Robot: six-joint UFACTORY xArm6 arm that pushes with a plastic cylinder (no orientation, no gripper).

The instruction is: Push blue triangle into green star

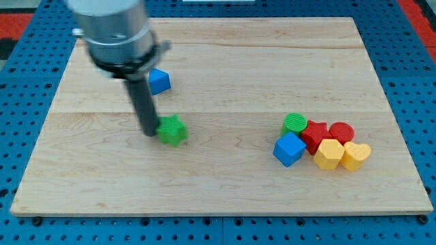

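Note:
The blue triangle point(159, 81) lies on the wooden board at the upper left, partly hidden behind my rod. The green star point(172, 129) lies below it, nearer the view's bottom, a clear gap apart. My tip point(150, 133) rests on the board just left of the green star, touching or almost touching its left side. The blue triangle is above and slightly right of the tip.
A cluster of blocks sits at the right: a green round block point(295, 122), a blue cube point(289, 149), a red star point(315, 135), a red round block point(341, 132), a yellow hexagon point(329, 154) and a yellow heart point(355, 155). The board's edge point(218, 212) runs along the bottom.

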